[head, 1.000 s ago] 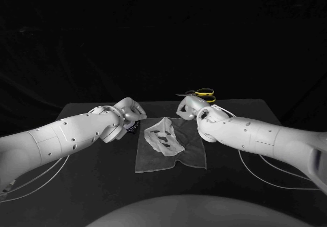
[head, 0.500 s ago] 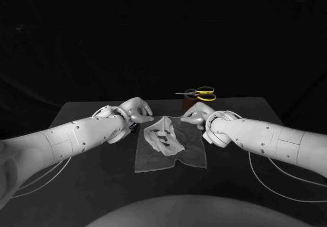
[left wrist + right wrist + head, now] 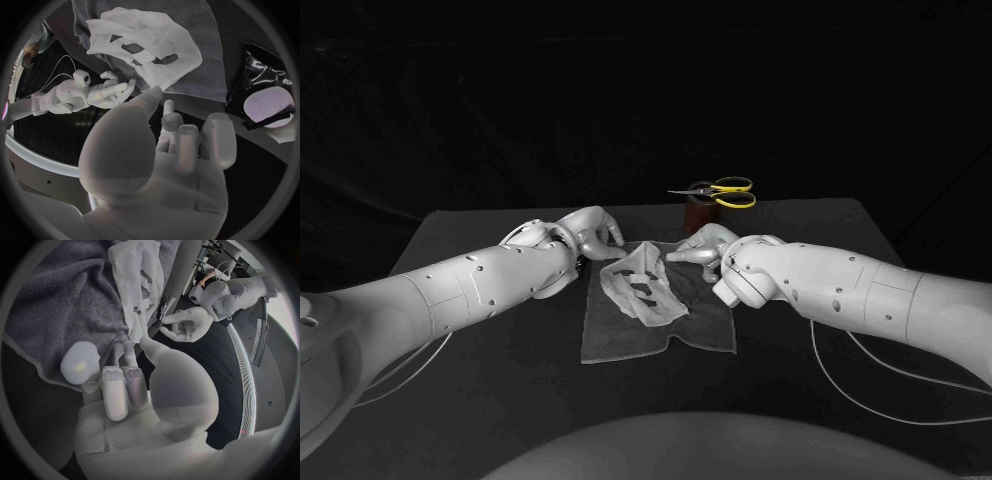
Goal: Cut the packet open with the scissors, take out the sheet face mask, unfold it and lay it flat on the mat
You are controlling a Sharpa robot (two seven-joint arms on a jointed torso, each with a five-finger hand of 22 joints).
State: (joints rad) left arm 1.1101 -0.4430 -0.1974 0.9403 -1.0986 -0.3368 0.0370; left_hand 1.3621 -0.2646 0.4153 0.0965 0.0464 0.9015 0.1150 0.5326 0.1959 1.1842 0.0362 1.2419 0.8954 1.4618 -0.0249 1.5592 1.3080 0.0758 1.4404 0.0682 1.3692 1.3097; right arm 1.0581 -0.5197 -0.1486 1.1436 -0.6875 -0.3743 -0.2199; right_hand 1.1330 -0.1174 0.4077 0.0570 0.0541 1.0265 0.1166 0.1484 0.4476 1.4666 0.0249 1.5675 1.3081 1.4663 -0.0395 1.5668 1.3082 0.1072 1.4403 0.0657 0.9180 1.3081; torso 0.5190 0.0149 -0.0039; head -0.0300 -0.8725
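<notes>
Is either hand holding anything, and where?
Cannot be told: the left hand and right hand sit at the sheet face mask's far edge; no clear pinch.

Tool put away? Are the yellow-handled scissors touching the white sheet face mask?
Apart. Head view: the yellow-handled scissors stand well beyond the white sheet face mask.

place: robot lab or test studio | evidence: black table (image 3: 790, 220), dark cloth backdrop (image 3: 646, 100) hung behind it

Far mat (image 3: 678, 335) corners behind left hand (image 3: 589, 232); right hand (image 3: 705, 247)
</notes>
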